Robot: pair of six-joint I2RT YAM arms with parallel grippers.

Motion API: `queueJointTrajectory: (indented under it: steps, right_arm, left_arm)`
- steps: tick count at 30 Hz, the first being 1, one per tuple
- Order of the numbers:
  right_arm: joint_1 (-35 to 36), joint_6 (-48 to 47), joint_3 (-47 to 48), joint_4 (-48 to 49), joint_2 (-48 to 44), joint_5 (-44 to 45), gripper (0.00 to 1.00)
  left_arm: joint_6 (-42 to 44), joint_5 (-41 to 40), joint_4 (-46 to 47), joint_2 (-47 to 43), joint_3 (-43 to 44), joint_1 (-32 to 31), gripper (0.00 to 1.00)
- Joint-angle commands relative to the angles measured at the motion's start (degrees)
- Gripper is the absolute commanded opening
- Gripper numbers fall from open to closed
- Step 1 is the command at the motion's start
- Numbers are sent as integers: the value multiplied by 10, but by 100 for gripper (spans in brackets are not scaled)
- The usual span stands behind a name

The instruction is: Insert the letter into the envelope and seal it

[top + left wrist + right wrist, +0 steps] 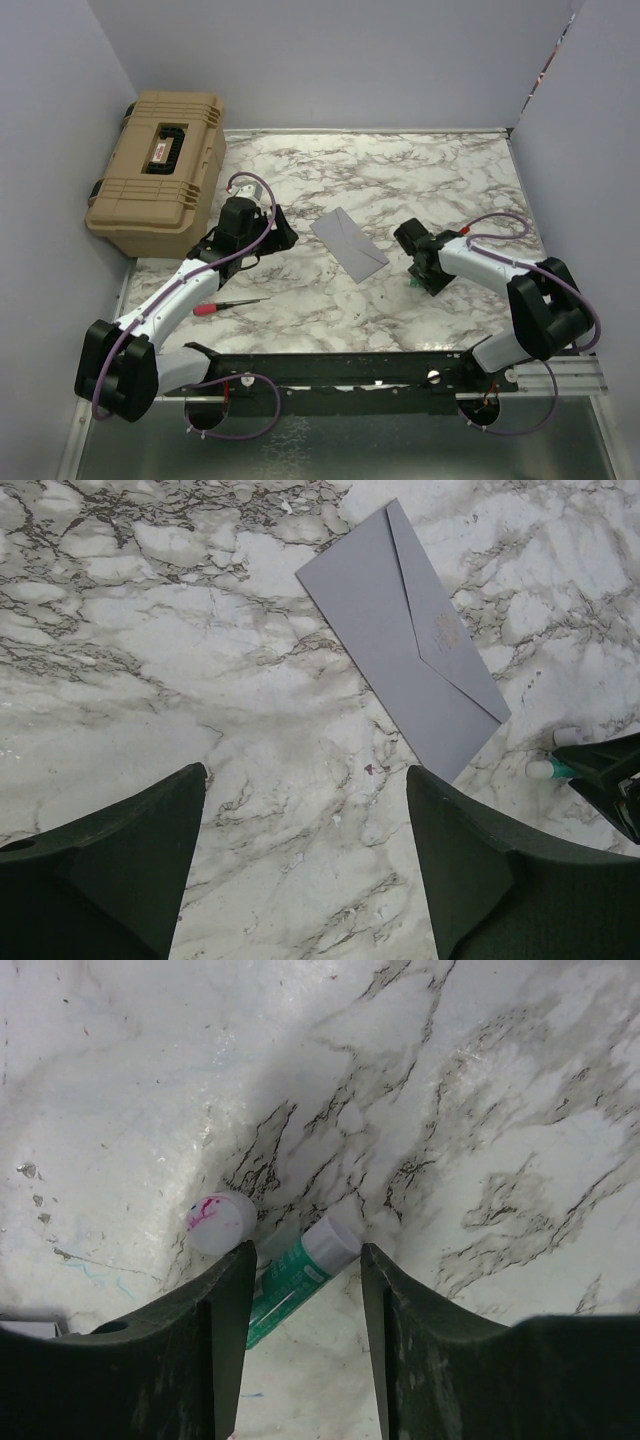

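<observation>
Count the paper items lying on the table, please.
1: the envelope lies flat at the middle of the marble table. No separate letter shows; one may be hidden inside it.

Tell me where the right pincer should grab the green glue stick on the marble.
Grip the glue stick across its green barrel, coming straight down: it lies flat, slanting between the open fingers of the right pincer. Avoid the round white piece beside it.
</observation>
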Motion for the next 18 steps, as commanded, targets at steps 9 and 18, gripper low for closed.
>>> queueJointTrajectory:
  steps: [9,18]
  right_arm:
    - [-6,20,-5,2,7,-24,42]
    - [-6,-8,-29,34,9,-64,45]
  left_arm:
    - [11,0,1,0,4,-2,82]
    - [1,28,23,8,-1,-2,83]
